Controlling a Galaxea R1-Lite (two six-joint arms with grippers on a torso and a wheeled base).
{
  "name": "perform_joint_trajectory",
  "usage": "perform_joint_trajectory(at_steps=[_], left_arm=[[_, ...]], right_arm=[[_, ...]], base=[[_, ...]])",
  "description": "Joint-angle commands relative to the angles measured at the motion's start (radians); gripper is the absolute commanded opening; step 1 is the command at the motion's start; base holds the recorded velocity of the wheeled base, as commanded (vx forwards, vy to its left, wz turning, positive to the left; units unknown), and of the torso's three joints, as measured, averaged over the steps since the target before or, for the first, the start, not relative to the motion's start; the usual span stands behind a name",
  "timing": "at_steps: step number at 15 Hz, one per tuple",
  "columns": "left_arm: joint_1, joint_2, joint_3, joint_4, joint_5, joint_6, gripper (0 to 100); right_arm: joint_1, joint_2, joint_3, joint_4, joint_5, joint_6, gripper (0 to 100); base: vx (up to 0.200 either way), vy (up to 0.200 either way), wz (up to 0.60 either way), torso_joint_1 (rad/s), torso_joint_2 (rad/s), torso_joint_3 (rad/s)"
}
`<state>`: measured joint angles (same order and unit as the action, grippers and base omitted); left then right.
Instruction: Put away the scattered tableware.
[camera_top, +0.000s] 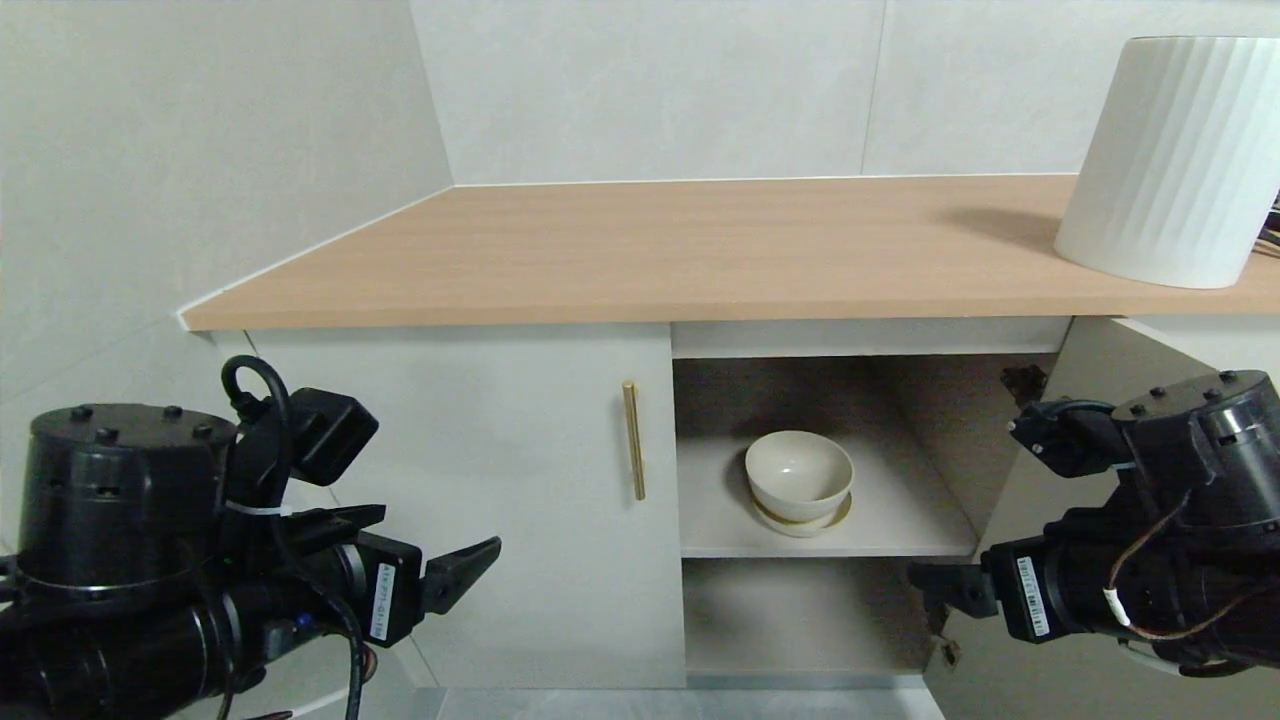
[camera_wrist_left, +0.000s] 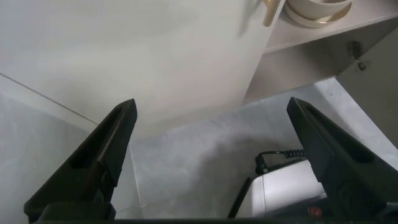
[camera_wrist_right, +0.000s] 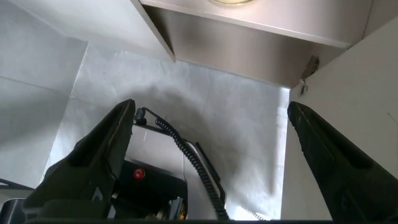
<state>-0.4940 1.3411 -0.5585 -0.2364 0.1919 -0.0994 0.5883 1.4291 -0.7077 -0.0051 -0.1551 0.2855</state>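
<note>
A cream bowl (camera_top: 798, 475) sits on a gold-rimmed saucer (camera_top: 803, 520) on the middle shelf (camera_top: 900, 520) of the open cabinet. In the left wrist view the bowl (camera_wrist_left: 314, 6) shows beside the gold handle (camera_wrist_left: 271, 11). My left gripper (camera_top: 435, 560) hangs low in front of the closed left door, open and holding nothing (camera_wrist_left: 211, 106). My right gripper (camera_top: 945, 588) is low at the right beside the open door, below shelf level, also open with nothing in it (camera_wrist_right: 211, 107).
The left cabinet door (camera_top: 470, 500) is closed and carries a vertical gold handle (camera_top: 633, 440). The right door (camera_wrist_right: 367, 93) stands swung open. A tall white ribbed cylinder (camera_top: 1175, 160) stands on the wooden countertop (camera_top: 650, 250). The lower shelf (camera_top: 800, 610) is bare.
</note>
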Motion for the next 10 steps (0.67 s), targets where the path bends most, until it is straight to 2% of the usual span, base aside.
perform_joint_trajectory(at_steps=[1, 10], left_arm=[[-0.001, 0.007, 0.002, 0.000, 0.000, 0.000, 100], [-0.001, 0.001, -0.003, 0.000, 0.001, 0.000, 100]], right_arm=[[0.001, 0.005, 0.002, 0.001, 0.000, 0.000, 100], [0.002, 0.005, 0.004, 0.002, -0.001, -0.002, 100]], base=[[-0.200, 0.000, 0.00, 0.012, 0.00, 0.002], [-0.200, 0.000, 0.00, 0.001, 0.00, 0.001]])
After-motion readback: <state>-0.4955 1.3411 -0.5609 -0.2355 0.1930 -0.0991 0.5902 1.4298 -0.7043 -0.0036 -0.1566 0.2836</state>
